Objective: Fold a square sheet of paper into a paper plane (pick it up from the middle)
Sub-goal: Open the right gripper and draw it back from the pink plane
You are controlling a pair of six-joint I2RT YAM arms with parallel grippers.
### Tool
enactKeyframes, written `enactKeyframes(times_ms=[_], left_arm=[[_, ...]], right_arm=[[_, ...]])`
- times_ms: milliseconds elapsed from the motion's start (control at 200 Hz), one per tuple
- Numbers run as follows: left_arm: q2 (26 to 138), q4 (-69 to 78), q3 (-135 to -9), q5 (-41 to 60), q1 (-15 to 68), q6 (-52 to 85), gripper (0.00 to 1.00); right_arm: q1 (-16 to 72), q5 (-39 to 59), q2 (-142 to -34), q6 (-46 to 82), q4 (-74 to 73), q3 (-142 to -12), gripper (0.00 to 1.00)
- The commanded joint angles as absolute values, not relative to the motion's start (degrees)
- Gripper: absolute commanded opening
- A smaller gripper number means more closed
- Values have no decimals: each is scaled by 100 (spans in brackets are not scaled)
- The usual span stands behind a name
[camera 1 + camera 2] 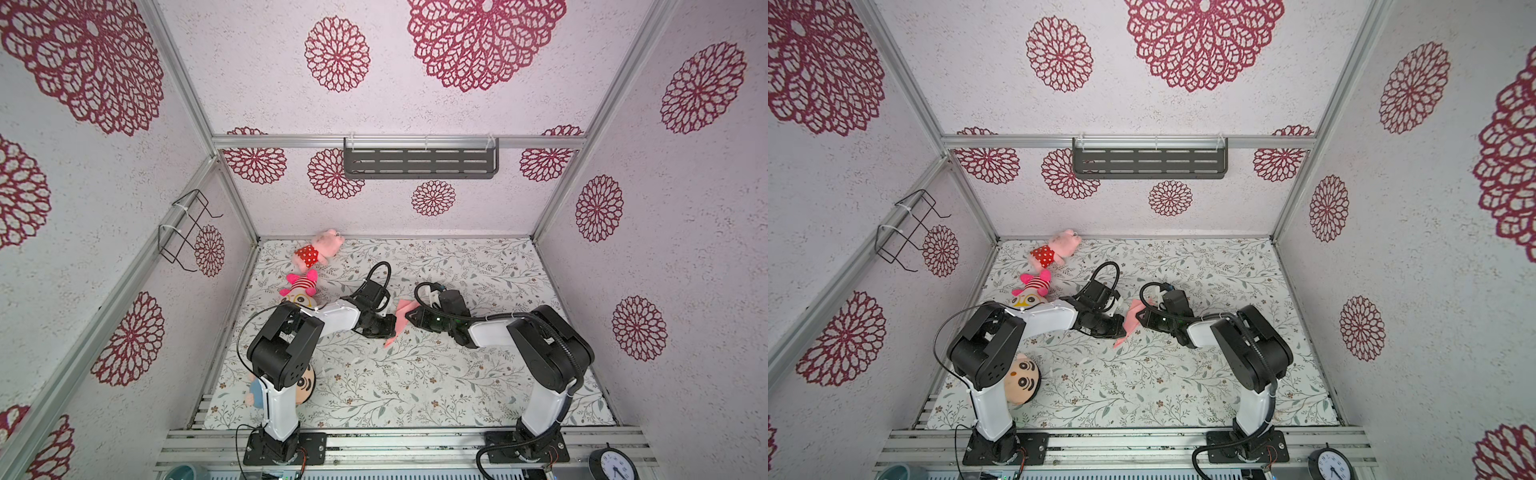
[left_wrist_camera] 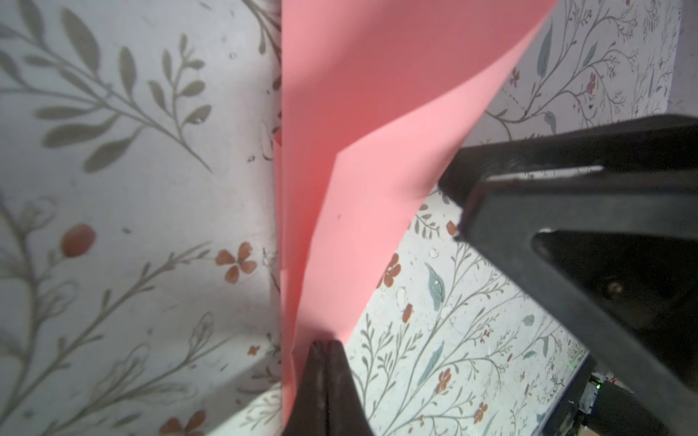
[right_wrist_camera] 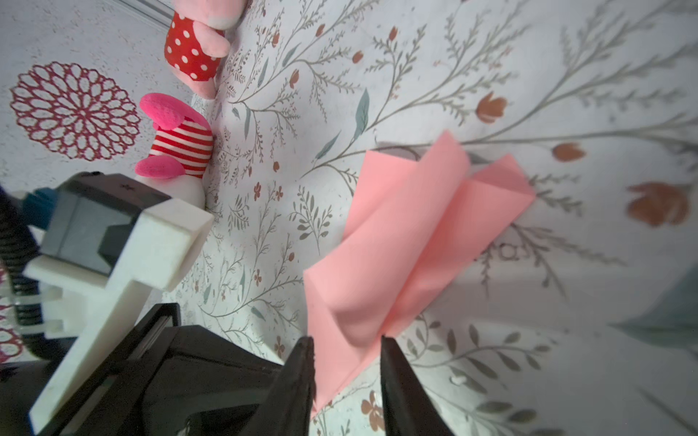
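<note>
- The paper plane (image 1: 400,322), folded light pink paper, lies mid-mat between both grippers; its long axis runs diagonally, the slim tip toward the front rail (image 1: 395,436), the wide end toward the back.
- Left gripper (image 2: 325,345) is pinched closed on the paper plane.
- Right gripper (image 3: 345,345) stands narrowly parted, fingers straddling a fold; whether they grip it, I cannot tell.

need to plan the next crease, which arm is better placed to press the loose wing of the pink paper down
Right. The left gripper is shut on the paper plane, anchoring it. The right gripper stands open around the loose fold, free to move and press.
</note>
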State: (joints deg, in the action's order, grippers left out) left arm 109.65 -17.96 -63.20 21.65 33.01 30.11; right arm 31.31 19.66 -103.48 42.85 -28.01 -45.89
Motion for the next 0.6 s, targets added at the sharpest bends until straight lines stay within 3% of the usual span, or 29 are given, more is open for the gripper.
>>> enactKeyframes(times_ms=[0,235,595], left_arm=[[11039,-1876,-6398,2048,3334,2931,0],[11039,-1876,-6381,2039,3339,2950,1],[10964,-1820,-6337,2013,3337,3021,6]], right_arm=[[3031,1645,-10138,3411,-1981,-4930,37],[3006,2380,-10437,2896,-1642,-5503,37],[2999,2693,-10930,3034,-1839,-5762,33]])
